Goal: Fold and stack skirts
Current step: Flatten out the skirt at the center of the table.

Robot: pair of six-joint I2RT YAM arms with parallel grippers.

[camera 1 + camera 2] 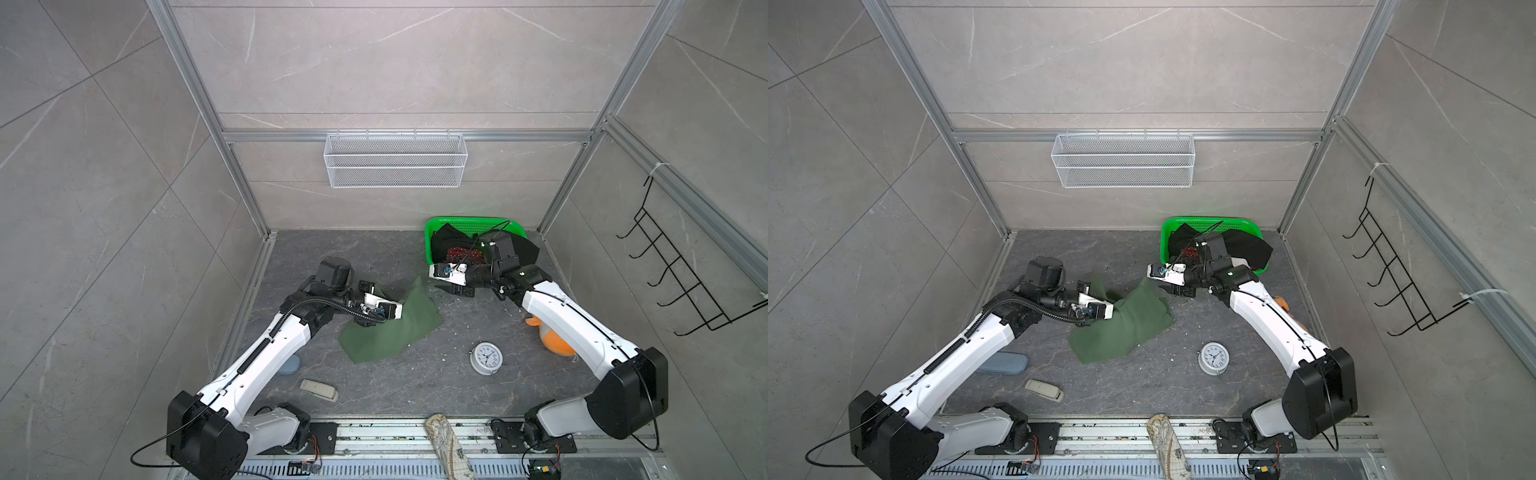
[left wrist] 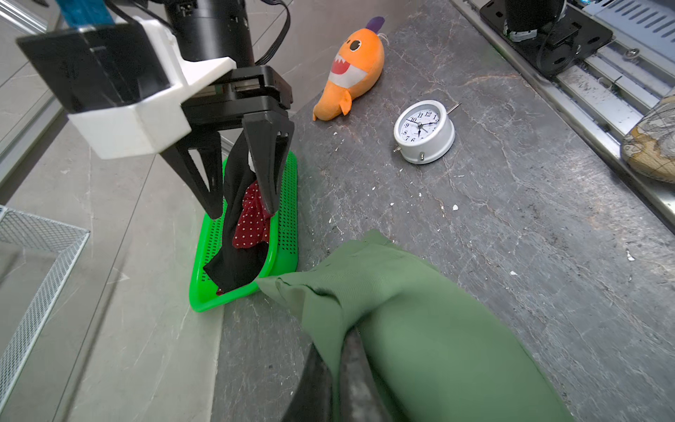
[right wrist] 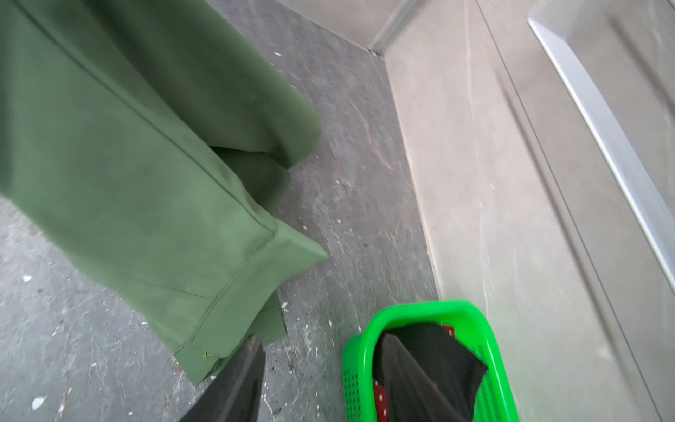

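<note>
Bearings are read from a top view of the desk (image 1: pixel 395 386), with 12 o'clock at the back wall.

The roll (image 1: pixel 451 449) lies on the front rail at 6 o'clock. The clock (image 1: pixel 486 358) is at 4 o'clock. The fish (image 1: pixel 555 343) is at 3 o'clock, partly under the right arm. None of these belongs to the task, and all lie well apart from the working patch.

The green skirt (image 1: pixel 390 328) lies near centre, toward 8 o'clock, unfolded and rumpled. The left end effector (image 1: pixel 399 309) is closed on its 9 o'clock edge, with cloth bunched around the finger in the left wrist view. That side is raised off the desk, presumably to spread or turn the cloth for a first fold. A free corner peaks toward 1 o'clock.

The right end effector (image 2: pixel 243 213) hangs just beside that corner, jaws apart and empty. Judgement: it is placed to take the corner so that both arms can tension the skirt.

The basket (image 1: pixel 469 224) sits at 1 o'clock against the back wall. The black skirt (image 2: pixel 237 263) drapes over its rim, and the red skirt (image 2: pixel 254 223) lies bunched within, under the black. Neither is folded, and no stack is begun.
</note>
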